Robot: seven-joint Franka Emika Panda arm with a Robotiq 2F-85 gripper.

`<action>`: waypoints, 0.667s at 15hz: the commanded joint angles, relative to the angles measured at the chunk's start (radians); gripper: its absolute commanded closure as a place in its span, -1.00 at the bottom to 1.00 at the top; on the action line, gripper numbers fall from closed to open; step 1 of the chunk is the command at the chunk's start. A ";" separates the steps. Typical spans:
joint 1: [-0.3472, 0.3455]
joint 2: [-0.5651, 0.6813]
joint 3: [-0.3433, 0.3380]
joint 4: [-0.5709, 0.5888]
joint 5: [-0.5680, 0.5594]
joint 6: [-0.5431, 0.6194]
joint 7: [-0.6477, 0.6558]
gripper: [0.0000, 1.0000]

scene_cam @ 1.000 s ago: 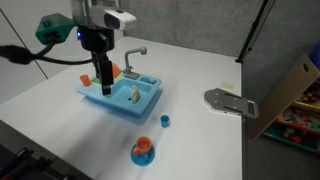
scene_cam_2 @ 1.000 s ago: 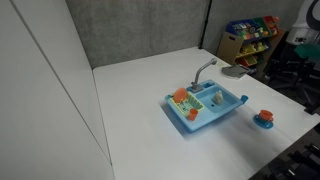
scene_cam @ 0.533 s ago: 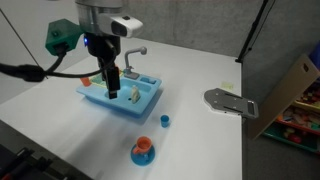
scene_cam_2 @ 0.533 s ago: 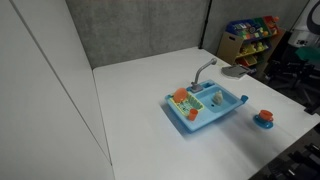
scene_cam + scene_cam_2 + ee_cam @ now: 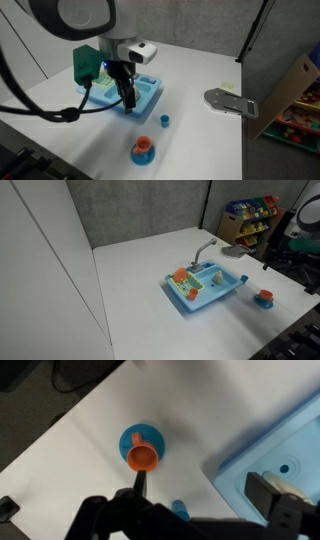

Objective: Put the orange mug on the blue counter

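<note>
The orange mug (image 5: 143, 146) stands upright on a small blue saucer (image 5: 141, 157) on the white table, in front of the blue toy sink (image 5: 148, 92) with its counter. It also shows in an exterior view (image 5: 264, 296) and in the wrist view (image 5: 144, 456). My gripper (image 5: 127, 100) hangs over the sink's front edge, above and behind the mug. In the wrist view the gripper (image 5: 205, 490) is open and empty. One finger is just beside the mug and the other is over the sink (image 5: 290, 440).
A small blue cup (image 5: 165, 120) stands on the table between sink and mug, and shows in the wrist view (image 5: 178, 509). The sink has a grey faucet (image 5: 205, 248) and an orange item (image 5: 181, 277) on it. A grey flat object (image 5: 228, 101) lies at the table's edge.
The arm has swung from over the sink's far side across it toward the front edge, nearer the orange mug. The mug and sink have not moved.
</note>
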 commanded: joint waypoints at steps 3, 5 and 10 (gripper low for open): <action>-0.012 0.144 -0.021 0.030 0.015 0.137 -0.061 -1.00; -0.015 0.185 -0.027 0.037 0.015 0.162 -0.080 -1.00; -0.027 0.281 -0.032 0.059 0.002 0.224 -0.172 -1.00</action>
